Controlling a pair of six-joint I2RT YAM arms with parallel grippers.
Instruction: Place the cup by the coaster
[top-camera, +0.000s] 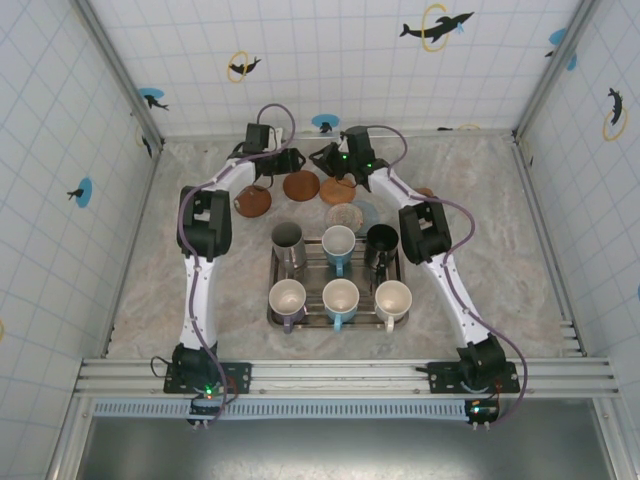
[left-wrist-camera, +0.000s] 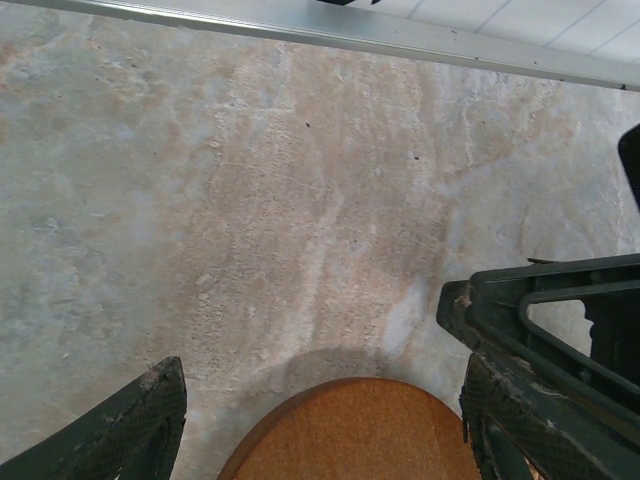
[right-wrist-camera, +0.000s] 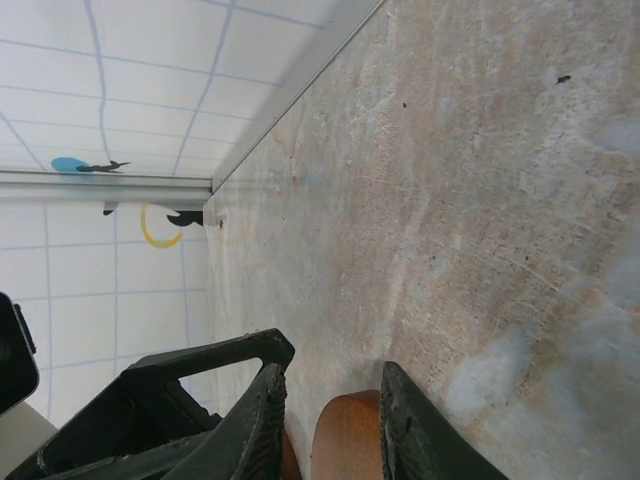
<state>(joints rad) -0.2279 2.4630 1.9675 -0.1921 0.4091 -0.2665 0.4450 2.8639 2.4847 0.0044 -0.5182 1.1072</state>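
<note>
You have bare table (top-camera: 500, 260) left and right of the tray (top-camera: 272, 300). The tiled walls (top-camera: 60, 150) close in on three sides. Both arms reach to the far strip at upper centre of the overhead view, their heads almost nose to nose, so room is tightest there.

The cups (top-camera: 339, 245) stand upright in the tray at frame centre, in two rows of three. The back row is steel, blue-and-white and black; the front three are pale. Coasters (top-camera: 300, 185) lie just beyond the tray.

The left wrist view adds what the overhead hides: the left gripper (left-wrist-camera: 312, 340) is released, its fingers spread wide either side of a flat brown coaster (left-wrist-camera: 355, 430) at bottom centre. In the right wrist view, the right gripper (right-wrist-camera: 333, 385) has a brown disc (right-wrist-camera: 345, 440) close between its fingers. It is not clenched on it.
</note>
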